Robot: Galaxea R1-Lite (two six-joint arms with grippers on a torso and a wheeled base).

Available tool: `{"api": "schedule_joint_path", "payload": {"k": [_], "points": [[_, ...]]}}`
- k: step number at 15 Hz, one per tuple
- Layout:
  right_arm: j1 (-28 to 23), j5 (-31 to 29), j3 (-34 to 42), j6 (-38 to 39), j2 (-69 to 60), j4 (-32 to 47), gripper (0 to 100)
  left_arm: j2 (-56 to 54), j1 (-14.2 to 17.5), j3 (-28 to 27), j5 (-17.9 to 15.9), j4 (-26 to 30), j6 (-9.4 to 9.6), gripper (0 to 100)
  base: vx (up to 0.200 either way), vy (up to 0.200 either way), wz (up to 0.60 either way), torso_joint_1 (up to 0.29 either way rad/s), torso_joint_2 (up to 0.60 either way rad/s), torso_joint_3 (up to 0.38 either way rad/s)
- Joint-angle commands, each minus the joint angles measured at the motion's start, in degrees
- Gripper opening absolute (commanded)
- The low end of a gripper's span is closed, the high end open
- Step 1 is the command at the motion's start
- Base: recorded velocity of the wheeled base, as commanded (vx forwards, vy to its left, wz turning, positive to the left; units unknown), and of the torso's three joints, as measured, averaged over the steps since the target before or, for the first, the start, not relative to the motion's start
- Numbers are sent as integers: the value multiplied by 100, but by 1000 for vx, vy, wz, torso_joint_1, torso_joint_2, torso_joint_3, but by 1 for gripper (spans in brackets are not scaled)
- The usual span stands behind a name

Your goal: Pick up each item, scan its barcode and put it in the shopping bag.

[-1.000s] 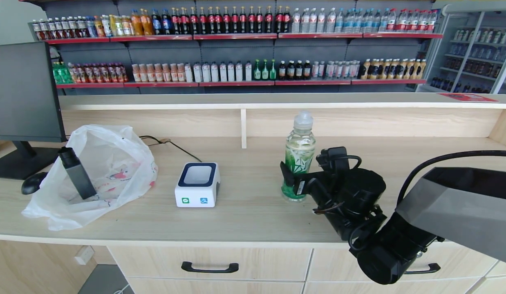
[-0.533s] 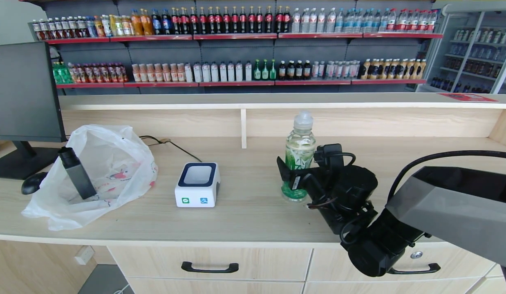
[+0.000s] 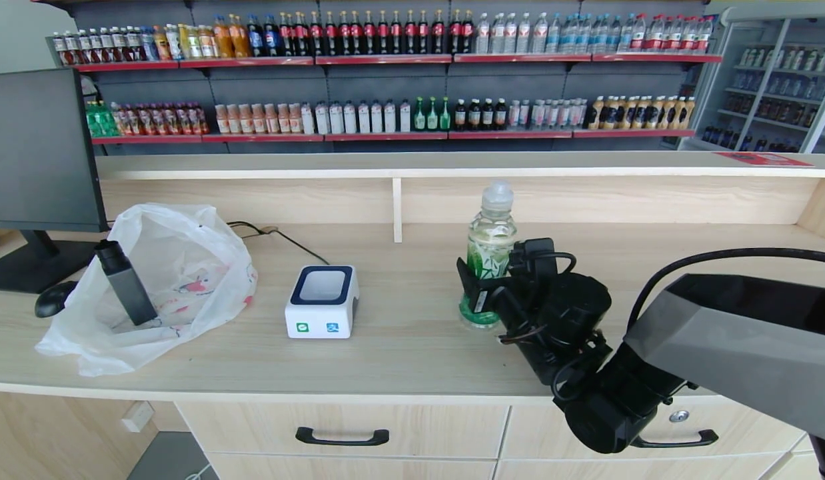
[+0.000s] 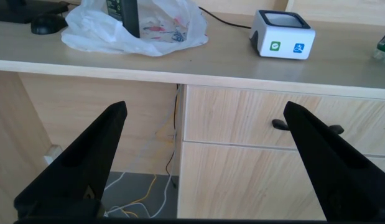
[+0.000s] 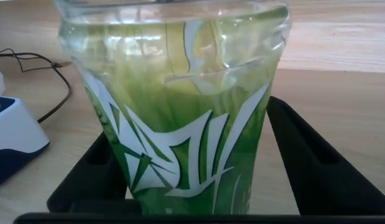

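We are seeing the bottle only in part; the right gripper, closing around it, is hiding its lower flank; in the right wrist view its cap and base are running off the edges; the scanner is being cut there to a corner; the shopping bag is losing its top to the frame; we are failing to identify the dark item standing in it.
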Motion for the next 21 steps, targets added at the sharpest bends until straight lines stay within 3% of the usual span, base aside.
{"api": "schedule_joint_path", "payload": {"k": [1,13,21], "points": [[-7,-6,-2,34,1,-6,0,-2,0,0,5,2,0,100,0,0,0,0,0,0],[-7,-15,-11,43,-166,-6,0,6,9,0,5,2,0,100,0,0,0,0,0,0],[1,-94,402,43,-624,-6,0,-2,9,0,5,2,0,100,0,0,0,0,0,0]]}}
